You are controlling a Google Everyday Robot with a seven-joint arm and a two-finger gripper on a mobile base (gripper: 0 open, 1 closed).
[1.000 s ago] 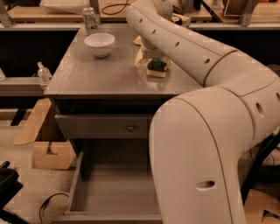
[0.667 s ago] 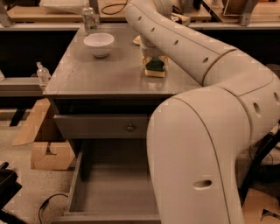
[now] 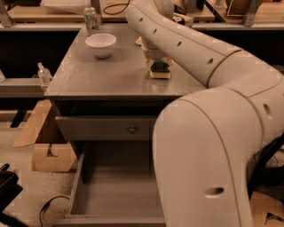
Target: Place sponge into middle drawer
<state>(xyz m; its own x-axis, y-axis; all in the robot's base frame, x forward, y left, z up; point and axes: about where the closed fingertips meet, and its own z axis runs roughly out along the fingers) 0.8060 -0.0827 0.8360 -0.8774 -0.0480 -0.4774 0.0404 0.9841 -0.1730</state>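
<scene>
Grasp step. Gripper (image 3: 154,58) sits right over sponge (image 3: 160,69), right of centre on table (image 3: 97,77). Cannot tell whether it has hold. Drawer (image 3: 117,195) stands open below, near side. Next, likely: secure sponge, lift, carry down into drawer.

Workshop-like robot lab
Cardboard scraps (image 3: 51,157), loose floor cable (image 3: 49,206), cluttered bench (image 3: 53,13) behind; tool (image 3: 156,56) over the grey worktop (image 3: 111,75).
</scene>
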